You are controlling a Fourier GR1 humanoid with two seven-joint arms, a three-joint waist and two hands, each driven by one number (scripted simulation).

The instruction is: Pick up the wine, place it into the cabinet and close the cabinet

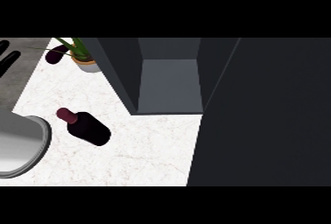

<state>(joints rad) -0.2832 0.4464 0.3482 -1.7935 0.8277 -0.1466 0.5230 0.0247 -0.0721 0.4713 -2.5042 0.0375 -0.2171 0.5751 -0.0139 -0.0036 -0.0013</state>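
A dark maroon wine bottle (86, 126) stands on the white counter, left of the open dark grey cabinet (169, 83), whose door (265, 113) swings out right.

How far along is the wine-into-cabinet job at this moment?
Barely started. Done: only that the cabinet stands open, its door swung out at the right. In hand: nothing; the wine bottle sits on the counter beside the sink, and the left hand rests open at the upper left. Left: pick up, place, close.
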